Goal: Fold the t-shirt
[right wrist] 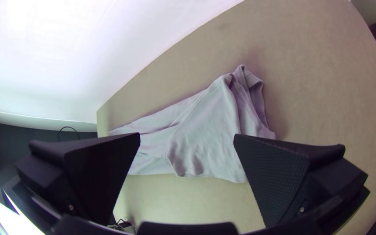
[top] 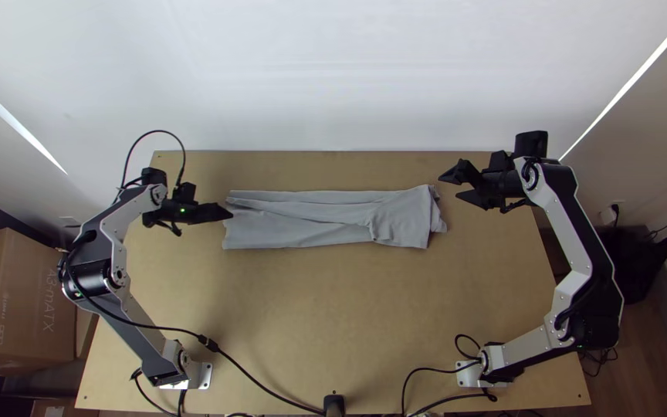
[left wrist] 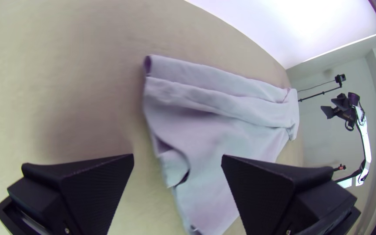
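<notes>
The grey t-shirt (top: 303, 220) lies as a long folded strip across the table's far half, its right part bunched with a sleeve-like flap on top. My left gripper (top: 228, 211) is at the strip's left end in the top view; in the left wrist view the left gripper (left wrist: 177, 159) stands open, the shirt (left wrist: 223, 126) beyond its fingers. Off the strip's right end is my right gripper (top: 449, 185), open. In the right wrist view the right gripper (right wrist: 187, 137) has the shirt's (right wrist: 209, 126) wrinkled end between its spread fingers in view, not gripped.
The wooden table (top: 310, 324) has a white wall (top: 333, 77) behind its far edge. Black cables (top: 264, 386) run along the near edge between the arm bases. A cardboard box (top: 25, 301) stands left of the table.
</notes>
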Motion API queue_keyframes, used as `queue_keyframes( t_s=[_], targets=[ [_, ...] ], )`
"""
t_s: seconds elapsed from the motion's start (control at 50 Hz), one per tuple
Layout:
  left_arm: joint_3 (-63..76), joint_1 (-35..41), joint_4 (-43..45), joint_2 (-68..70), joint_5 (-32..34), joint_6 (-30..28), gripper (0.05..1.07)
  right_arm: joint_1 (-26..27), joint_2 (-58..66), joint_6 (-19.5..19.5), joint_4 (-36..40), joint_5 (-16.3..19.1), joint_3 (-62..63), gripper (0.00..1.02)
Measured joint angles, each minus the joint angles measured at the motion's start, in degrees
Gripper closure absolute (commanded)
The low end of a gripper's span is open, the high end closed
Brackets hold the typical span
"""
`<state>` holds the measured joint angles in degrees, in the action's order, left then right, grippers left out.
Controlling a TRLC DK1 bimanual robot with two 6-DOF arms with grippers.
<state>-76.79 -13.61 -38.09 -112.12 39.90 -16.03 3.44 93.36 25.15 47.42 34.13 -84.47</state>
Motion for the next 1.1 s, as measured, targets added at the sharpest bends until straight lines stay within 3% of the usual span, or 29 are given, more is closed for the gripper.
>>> queue_keyframes(
  t_s=[0.22,0.3,0.4,0.42,0.7,0.98,1.1],
  targets=[
    [0.55,7.32,6.05,0.0,-0.7,5.86,0.13,-0.04,-1.16,0.42,0.02,0.02,0.55,0.03],
    [0.57,9.38,7.67,0.0,-2.71,7.45,0.39,-0.2,-1.6,0.44,0.02,0.0,0.55,0.03],
    [0.66,10.78,9.62,0.0,-4.09,9.51,0.99,-0.44,-2.34,0.81,0.02,0.02,0.61,0.03],
    [0.68,10.86,10.05,0.0,-4.46,9.79,1.06,-0.44,-2.45,0.83,0.02,0.02,0.68,0.03],
    [2.8,5.38,11.41,0.02,-5.4,10.6,1.05,-0.42,-4.22,0.85,0.02,0.0,2.56,0.03],
    [2.93,-12.35,3.37,2.38,-5.44,-0.15,1.05,-0.44,-4.57,1.03,0.13,0.0,3.63,0.03],
    [0.87,-18.36,-3.98,2.6,-5.4,-4.94,1.05,-0.92,-4.57,1.05,0.07,0.0,3.96,0.03]
  ],
)
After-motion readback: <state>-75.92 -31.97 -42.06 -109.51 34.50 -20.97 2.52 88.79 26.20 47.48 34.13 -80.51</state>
